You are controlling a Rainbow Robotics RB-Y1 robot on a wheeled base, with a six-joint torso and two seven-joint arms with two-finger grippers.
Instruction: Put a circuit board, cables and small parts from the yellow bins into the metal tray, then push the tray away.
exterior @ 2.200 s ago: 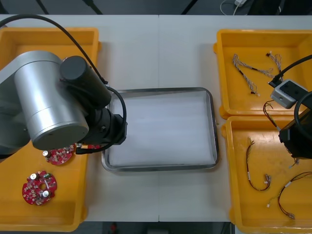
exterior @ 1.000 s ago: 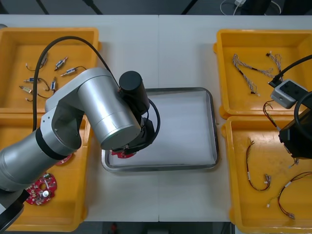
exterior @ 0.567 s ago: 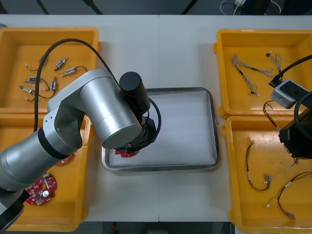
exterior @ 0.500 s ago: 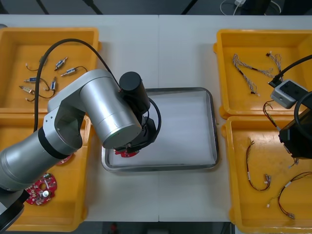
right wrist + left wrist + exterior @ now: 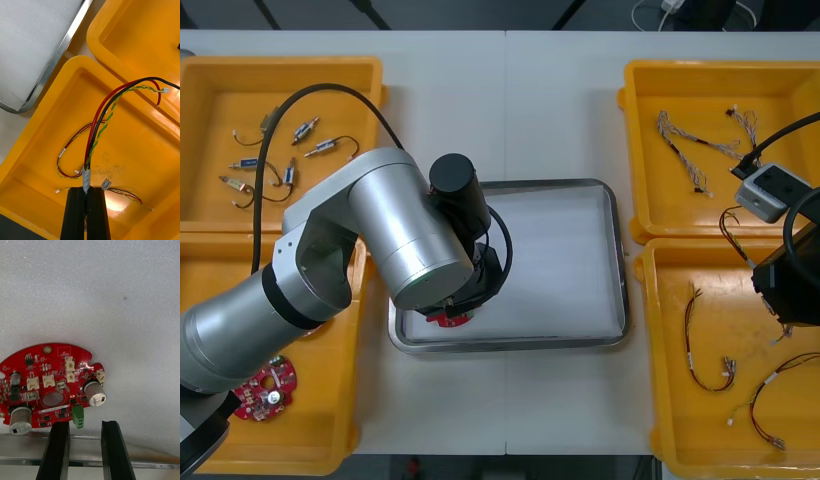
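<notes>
A round red circuit board (image 5: 52, 386) lies flat on the white floor of the metal tray (image 5: 90, 461), by its front rim. My left gripper (image 5: 85, 423) is open, its fingertips just short of the board's edge on either side of a green connector. From the front the board (image 5: 448, 319) peeks out under the left arm in the tray's (image 5: 616, 260) front left corner. My right gripper (image 5: 86, 191) is shut on a red and yellow cable (image 5: 103, 123) that also has a black strand. It holds the cable above the near right bin (image 5: 150, 157).
The far left bin (image 5: 210, 120) holds small metal parts (image 5: 280, 160). A second board (image 5: 265, 390) lies in the near left bin (image 5: 320, 440). Twisted cables (image 5: 690, 150) lie in the far right bin, and more cables (image 5: 705, 350) in the near right bin (image 5: 660, 400).
The left arm swung from the near left bin to the tray with a board and brought it down by the front left corner. The right arm has not moved.
</notes>
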